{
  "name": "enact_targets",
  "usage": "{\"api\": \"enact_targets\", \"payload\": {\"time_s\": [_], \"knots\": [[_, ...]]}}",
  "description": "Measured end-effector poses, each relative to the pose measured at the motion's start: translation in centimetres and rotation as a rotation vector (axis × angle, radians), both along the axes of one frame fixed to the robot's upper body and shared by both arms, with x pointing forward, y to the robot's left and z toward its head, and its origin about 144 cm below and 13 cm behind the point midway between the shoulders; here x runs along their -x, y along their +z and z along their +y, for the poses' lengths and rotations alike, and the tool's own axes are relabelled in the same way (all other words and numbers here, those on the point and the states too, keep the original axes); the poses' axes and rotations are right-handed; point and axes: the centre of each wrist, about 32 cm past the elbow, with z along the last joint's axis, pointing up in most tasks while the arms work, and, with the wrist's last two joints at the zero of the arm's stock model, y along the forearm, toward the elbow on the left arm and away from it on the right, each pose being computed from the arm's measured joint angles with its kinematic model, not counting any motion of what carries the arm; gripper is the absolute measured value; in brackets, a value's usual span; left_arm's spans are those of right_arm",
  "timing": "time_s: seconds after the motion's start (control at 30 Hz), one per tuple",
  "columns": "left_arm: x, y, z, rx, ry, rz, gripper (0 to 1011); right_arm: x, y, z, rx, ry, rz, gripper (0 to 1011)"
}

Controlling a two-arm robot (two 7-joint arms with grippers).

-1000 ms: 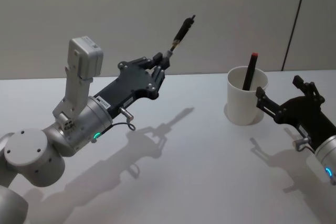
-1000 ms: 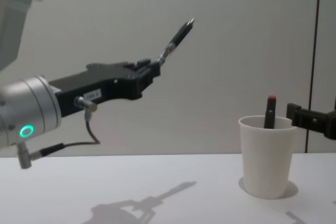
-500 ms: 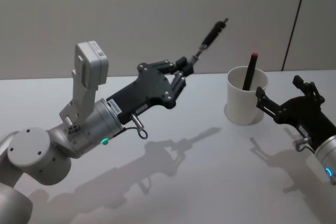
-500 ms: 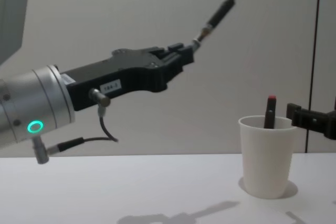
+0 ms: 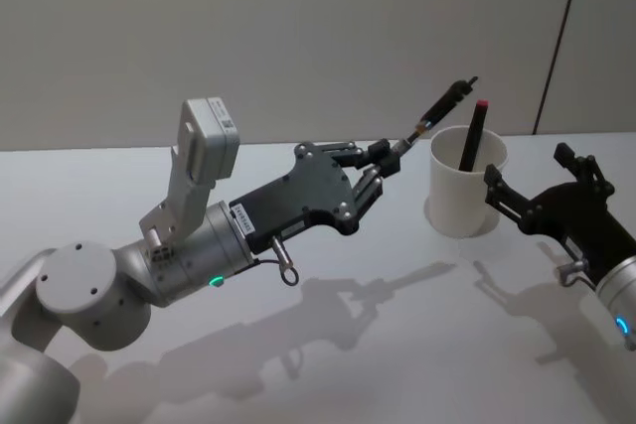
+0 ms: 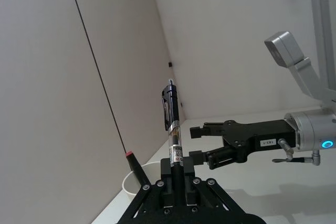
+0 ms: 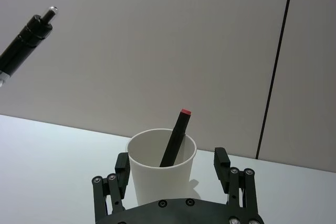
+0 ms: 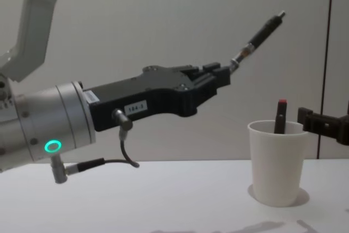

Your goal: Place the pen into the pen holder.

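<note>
The left gripper hangs in the air over the middle of the table, its fingers clamped on the lower end of the pen. The black pen slants up and to the right, and in the chest view its free end is above the pen holder, apart from the rim. This white paper cup stands upright near the table's far edge, toward the right, with 1 red-tipped marker leaning inside. Just beside it, by the right edge, the right gripper waits with fingers spread apart.
</note>
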Motion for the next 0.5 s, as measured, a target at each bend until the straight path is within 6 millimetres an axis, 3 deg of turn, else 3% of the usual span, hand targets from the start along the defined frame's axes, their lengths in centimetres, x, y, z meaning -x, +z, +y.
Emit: {"api": "enact_targets", "payload": {"time_s": [0.5], "knots": [[-0.21,-0.18,-0.44,-0.019,-0.031,0.005,125,0.0,0.01,-0.01,-0.001,0.003,0.0,1001]]}}
